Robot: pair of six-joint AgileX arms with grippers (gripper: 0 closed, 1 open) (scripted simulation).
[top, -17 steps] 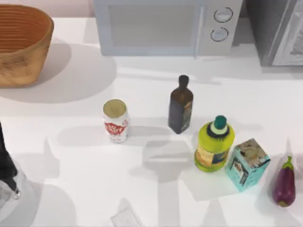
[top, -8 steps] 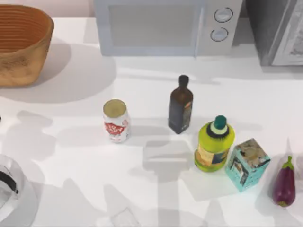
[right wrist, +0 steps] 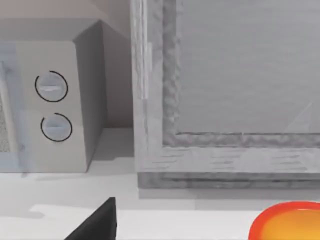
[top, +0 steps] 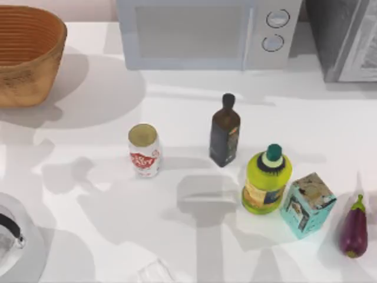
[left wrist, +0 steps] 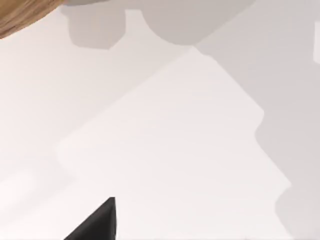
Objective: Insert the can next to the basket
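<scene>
The can (top: 144, 150) is seen upright mid-table, left of the brown bottle (top: 224, 130) and well apart from the basket (top: 26, 56) at the far-left corner, while the left arm (top: 12, 233) is out of the top view, finger state undeterminable.

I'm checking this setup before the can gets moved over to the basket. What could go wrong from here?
1. The can stands upright and narrow; a glancing approach could tip it and let it roll.
2. The dark bottle stands close on the can's right, so a wide approach from that side might knock it.
3. The basket sits far off at the table's back left corner, partly cut by the top view's edge; a long carry could bump its wall.
</scene>
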